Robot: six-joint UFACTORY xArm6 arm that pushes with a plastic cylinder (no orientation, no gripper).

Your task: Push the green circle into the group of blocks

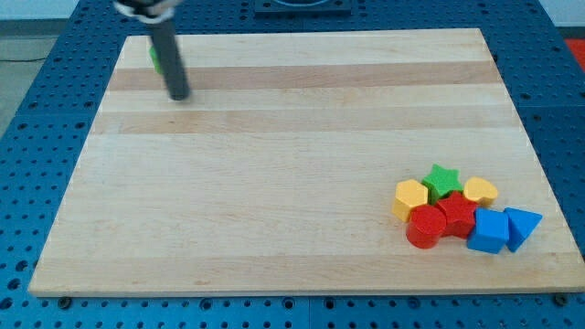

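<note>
Near the view's top left corner of the pale wooden board (274, 164): my tip (179, 96), lower end of a straight dark rod, no pincer to open or close. Just behind the rod, a sliver of green block (155, 57), mostly hidden, shape not clear. Well apart, at the view's bottom right: a tight cluster of green star (443, 179), yellow hexagon (410, 197), yellow heart (481, 191), red cylinder (425, 226), red star (456, 215), blue cube (488, 231), blue triangle (522, 225).
</note>
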